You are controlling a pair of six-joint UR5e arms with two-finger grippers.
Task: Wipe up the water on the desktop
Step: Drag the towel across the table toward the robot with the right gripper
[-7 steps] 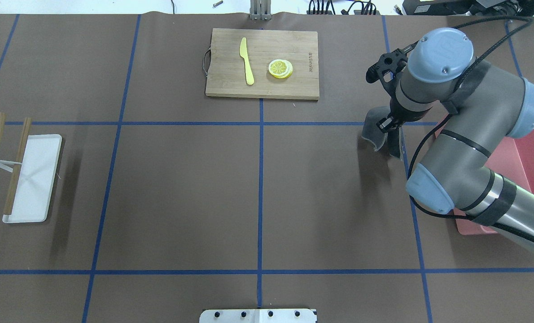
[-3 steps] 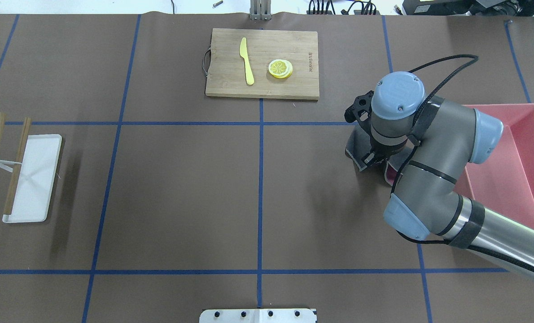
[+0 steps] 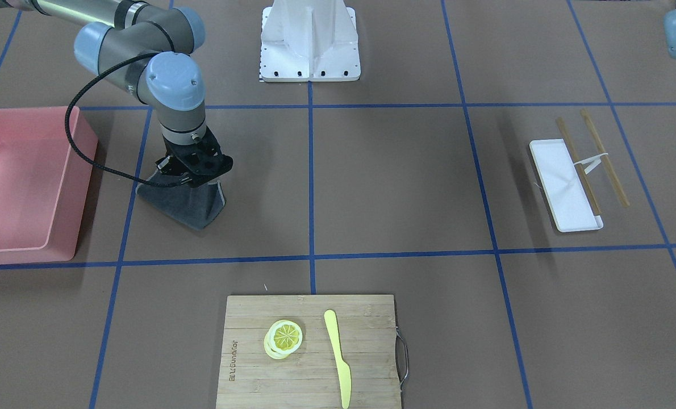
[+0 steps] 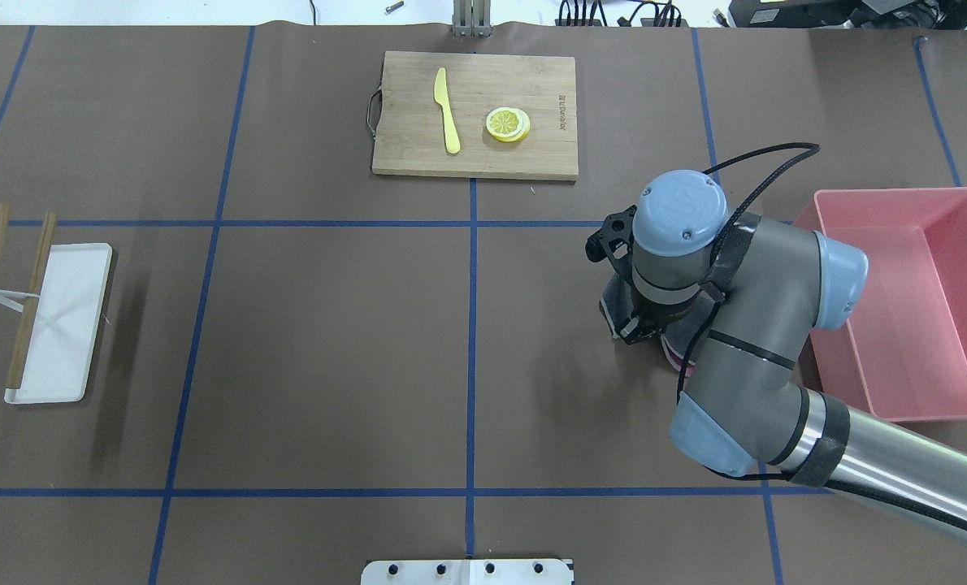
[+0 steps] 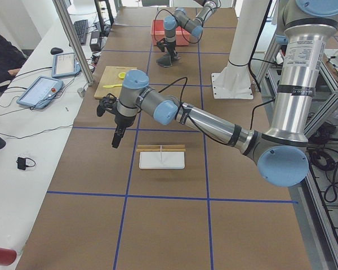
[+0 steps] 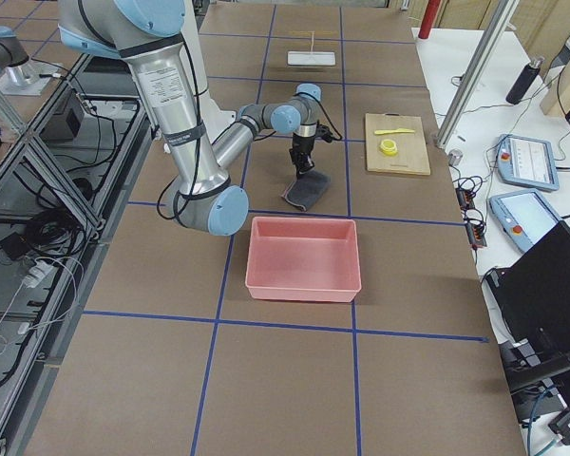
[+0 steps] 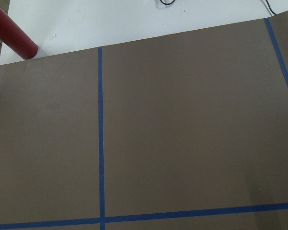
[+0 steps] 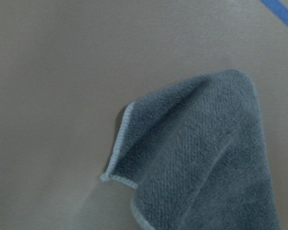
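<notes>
Right gripper (image 3: 193, 173) is pinching a grey cloth (image 3: 190, 205), and the cloth's lower edge is touching the desktop (image 4: 329, 341). Seen from overhead, a pink bin (image 4: 898, 309) is sitting at 3 o'clock from the cloth and a cutting board (image 4: 475, 114) at 11 o'clock. Left gripper (image 5: 115, 140) is hanging over the desktop; I cannot tell if it is open.

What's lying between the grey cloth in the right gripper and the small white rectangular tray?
Nothing: only bare brown desktop crossed by blue tape lines separates grey cloth and white tray, clearest in the overhead view.
</notes>
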